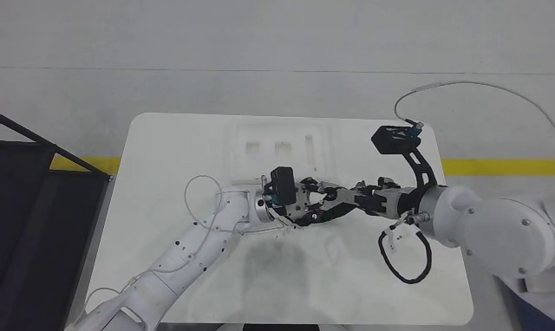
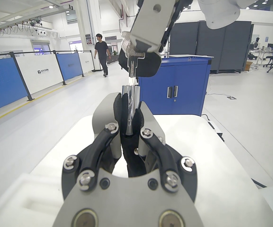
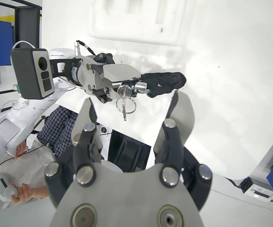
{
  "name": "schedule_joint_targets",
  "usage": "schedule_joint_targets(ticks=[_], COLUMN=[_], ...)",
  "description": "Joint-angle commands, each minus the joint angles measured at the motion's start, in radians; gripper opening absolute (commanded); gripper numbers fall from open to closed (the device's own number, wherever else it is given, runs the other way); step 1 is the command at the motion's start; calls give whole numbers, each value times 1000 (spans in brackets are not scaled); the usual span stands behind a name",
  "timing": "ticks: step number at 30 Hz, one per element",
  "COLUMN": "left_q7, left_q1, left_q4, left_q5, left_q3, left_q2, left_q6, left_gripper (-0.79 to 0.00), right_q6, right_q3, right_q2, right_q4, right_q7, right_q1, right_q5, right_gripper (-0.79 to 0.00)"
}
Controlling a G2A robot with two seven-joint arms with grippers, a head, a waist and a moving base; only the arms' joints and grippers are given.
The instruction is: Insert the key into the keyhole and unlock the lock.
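The left gripper (image 2: 129, 106) is clamped on the lock (image 2: 131, 93). Its black padded fingers (image 2: 119, 112) press on either side of the chrome cylinder, and the lock's keyhole end sticks out past the fingertips. The key (image 2: 132, 66) stands in line with the lock, its blade tip meeting the keyhole face; how deep it sits cannot be told. A key ring (image 3: 127, 106) hangs from the key's head, just off the lock's face.

The right gripper (image 3: 133, 100) faces the lock's keyhole end with its jaws spread wide and holds nothing. Its metal fingers (image 3: 181, 109) stand to either side of the key's head. In the left wrist view the head lies just beside one finger, and contact cannot be told.

The lock is held above the table (image 1: 173, 175). A white foam tray (image 1: 325, 132) lies on the table beyond the lock, well apart from it.
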Motion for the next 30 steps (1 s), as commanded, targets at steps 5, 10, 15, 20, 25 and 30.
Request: schedule_joint_targets(ticks=[5, 10, 15, 20, 25, 30], left_q7=[-75, -173, -284, -380, -474, -572], left_q1=[-1, -1, -5, -16, -39, -65], left_q4=[-44, -92, -132, -154, -166, -181], left_q5=[-71, -136, -200, -255, -309, -391], left_q3=[-38, -77, -115, -133, -121, -104], left_q2=[7, 16, 26, 34, 49, 73], left_q6=[-77, -137, -199, -258, -258, -258], left_gripper=[-785, -785, -785, -785, -785, -785], right_q6=[-140, -319, -483, -589, -598, -598], right_q3=[39, 75, 133, 205, 214, 214], right_q2=[17, 42, 69, 94, 97, 97], right_q4=[-6, -8, -9, 5, 11, 11], right_q7=[31, 69, 70, 72, 79, 79], right_q1=[-4, -45, -114, -188, -199, -199], right_q5=[-70, -156, -199, -182, -176, -176], right_gripper=[0, 0, 0, 0, 0, 0])
